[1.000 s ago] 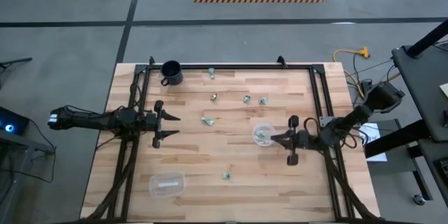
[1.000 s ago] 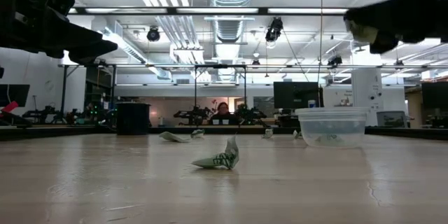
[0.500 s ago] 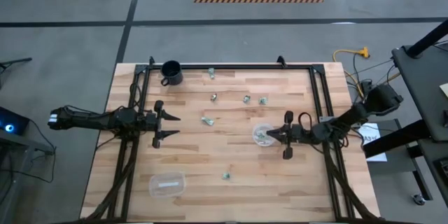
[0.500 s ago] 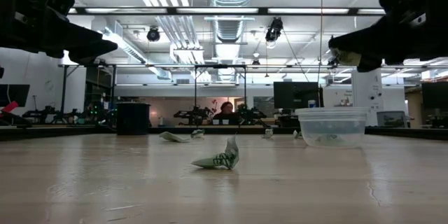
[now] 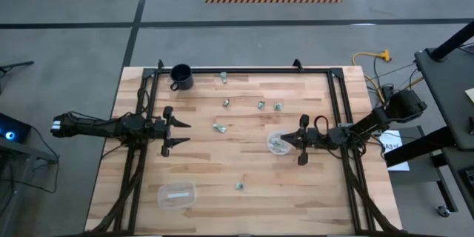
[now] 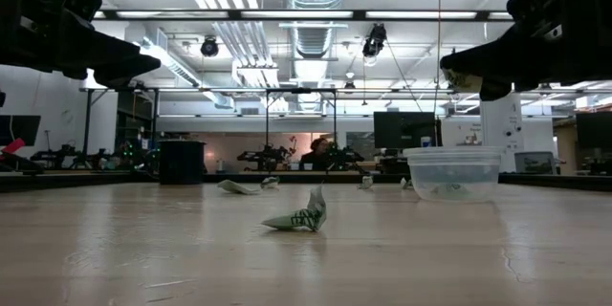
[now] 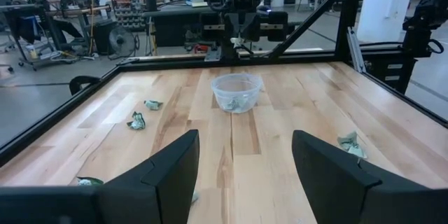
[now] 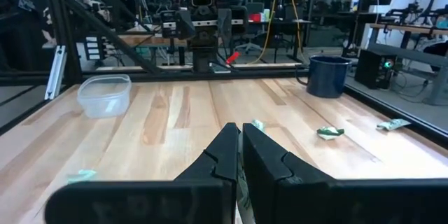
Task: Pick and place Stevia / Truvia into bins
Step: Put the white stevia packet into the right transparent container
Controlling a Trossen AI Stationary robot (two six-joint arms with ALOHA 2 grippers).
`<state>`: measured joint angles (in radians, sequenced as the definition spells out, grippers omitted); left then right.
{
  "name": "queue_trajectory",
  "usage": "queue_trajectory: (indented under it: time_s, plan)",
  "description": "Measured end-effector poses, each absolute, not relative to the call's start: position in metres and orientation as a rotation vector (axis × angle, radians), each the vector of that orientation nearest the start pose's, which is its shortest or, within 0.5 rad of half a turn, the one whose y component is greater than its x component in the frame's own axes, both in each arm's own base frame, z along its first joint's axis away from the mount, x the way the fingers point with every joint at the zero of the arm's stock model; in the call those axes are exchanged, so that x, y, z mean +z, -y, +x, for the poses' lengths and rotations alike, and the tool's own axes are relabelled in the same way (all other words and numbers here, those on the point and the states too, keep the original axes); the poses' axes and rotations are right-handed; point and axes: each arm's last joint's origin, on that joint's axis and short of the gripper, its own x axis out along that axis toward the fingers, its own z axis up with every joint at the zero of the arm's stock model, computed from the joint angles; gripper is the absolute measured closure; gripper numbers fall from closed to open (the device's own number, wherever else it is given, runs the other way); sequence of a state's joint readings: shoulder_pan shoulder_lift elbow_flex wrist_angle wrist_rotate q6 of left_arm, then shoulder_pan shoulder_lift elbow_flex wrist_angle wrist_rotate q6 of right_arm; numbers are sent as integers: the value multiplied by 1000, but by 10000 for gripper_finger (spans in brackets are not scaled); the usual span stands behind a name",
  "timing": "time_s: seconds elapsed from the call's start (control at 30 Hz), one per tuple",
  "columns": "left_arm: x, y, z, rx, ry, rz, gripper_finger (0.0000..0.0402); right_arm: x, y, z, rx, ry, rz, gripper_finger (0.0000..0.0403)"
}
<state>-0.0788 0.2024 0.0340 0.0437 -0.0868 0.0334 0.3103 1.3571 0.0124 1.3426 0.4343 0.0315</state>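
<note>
Several small pale green-and-white Stevia packets lie loose on the wooden table, among them one (image 5: 219, 127) near the middle and one (image 5: 238, 186) toward the near edge. The round clear bin (image 5: 278, 143) stands right of centre with packets inside. The rectangular clear bin (image 5: 176, 195) stands near left. My right gripper (image 5: 289, 139) is shut, level, just above the round bin's right rim (image 6: 478, 151), with a small pale packet (image 6: 460, 78) at its tips. My left gripper (image 5: 184, 133) waits open at the table's left side, holding nothing. My right gripper pinches a small pale packet (image 6: 460, 78) between its two shut fingers, at their free ends. The fingers lie level and point toward the table's left. The packet hangs a little below the tips, clear of the table and above the round bin.
A dark mug (image 5: 181, 76) stands at the far left corner. A black metal frame (image 5: 244, 70) runs along the table's far, left and right sides. More packets (image 5: 261, 105) lie in the far middle. Bare wood lies between the two bins.
My right gripper has swung toward the table's far edge and slightly left, staying shut on the packet and level. Its tips have come from beside the round bin's near right side to just over that bin's right rim.
</note>
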Motion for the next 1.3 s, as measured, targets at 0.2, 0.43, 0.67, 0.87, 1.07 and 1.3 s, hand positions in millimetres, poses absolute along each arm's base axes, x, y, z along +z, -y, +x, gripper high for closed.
queue_trajectory:
  time_s: [0.2,0.43,0.67,0.87,1.07,1.3]
  plan:
    - [163,6,109,6,-124,44,189,136,-41,167,-124,-4,25,394]
    - [163,6,109,6,-125,44,189,135,-41,167,-124,-6,24,380]
    - [163,6,109,6,-125,44,189,135,-41,167,-125,-6,27,310]
    - [163,6,109,6,-124,44,189,135,-41,167,-134,-6,43,238]
    - [163,6,109,6,-124,44,189,135,-41,167,-134,-5,45,188]
    - [163,6,109,6,-124,44,189,135,-41,167,-134,-6,49,148]
